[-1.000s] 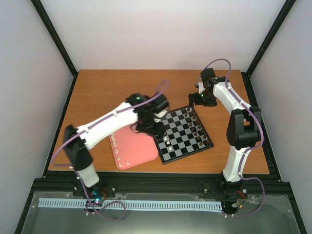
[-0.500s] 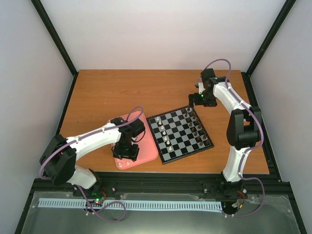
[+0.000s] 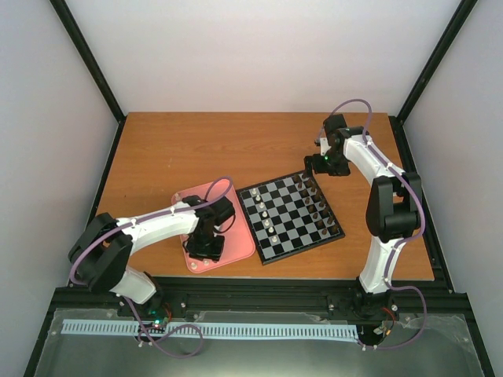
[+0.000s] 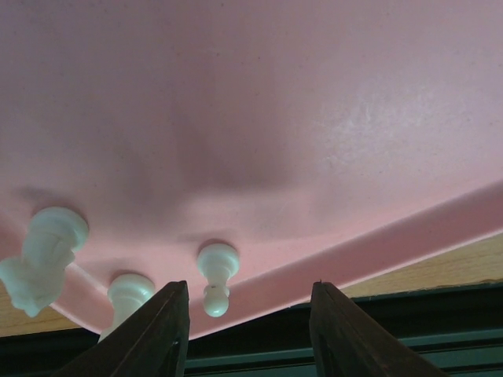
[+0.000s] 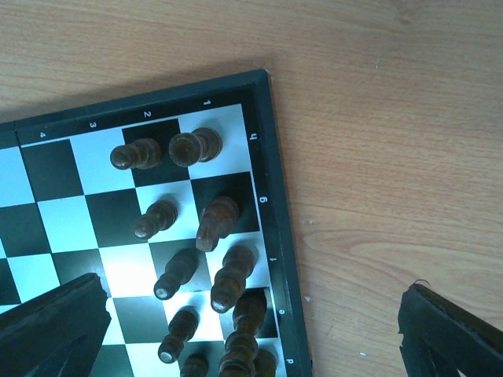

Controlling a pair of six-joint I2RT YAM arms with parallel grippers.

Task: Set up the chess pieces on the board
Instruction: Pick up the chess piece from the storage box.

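Near left corner of the pink tray (image 3: 236, 232): left gripper (image 4: 250, 330) sits low, jaws at a middling gap. A pale pawn (image 4: 215, 271) stands between them, off-centre, not pinched on both sides as far as I can see. Looks lined up to take it by the stem for a carry to the board (image 5: 273, 188).

Pale pieces (image 4: 126, 297) in that wrist view: 3, the pawn plus two to its left. All stand along the tray rim, likely staged for easy picking.

Board lies just right of the tray; can't tell if they touch. Pale pieces on its left side: roughly 7 in a file, too small for a firm count. Dark pieces (image 5: 216, 221) crowd its right edge in two files, 16 or so; the nearer ones overlap.

Right gripper (image 5: 251, 314) hovers wide open and empty over the board's far right corner, probably parked clear of the left arm's path.
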